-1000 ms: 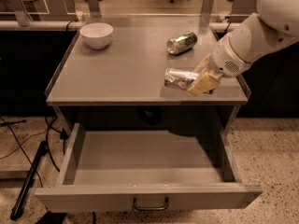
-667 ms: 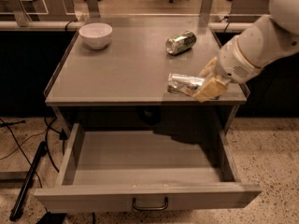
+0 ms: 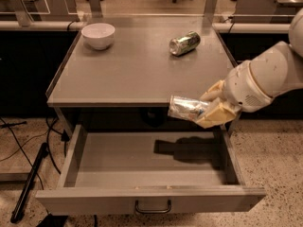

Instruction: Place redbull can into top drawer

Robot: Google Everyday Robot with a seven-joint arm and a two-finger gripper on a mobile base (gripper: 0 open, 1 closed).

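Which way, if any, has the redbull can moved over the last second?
Yes. The redbull can, held in the gripper, has come forward past the table front edge and now hangs above the open top drawer.

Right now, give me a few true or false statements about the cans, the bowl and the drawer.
1. The hand holds the silver can over the open drawer. True.
2. The drawer is shut. False: it is pulled out.
3. The white bowl sits on the table. True.
4. The other can stands upright. False: the green can lies on its side on the table.
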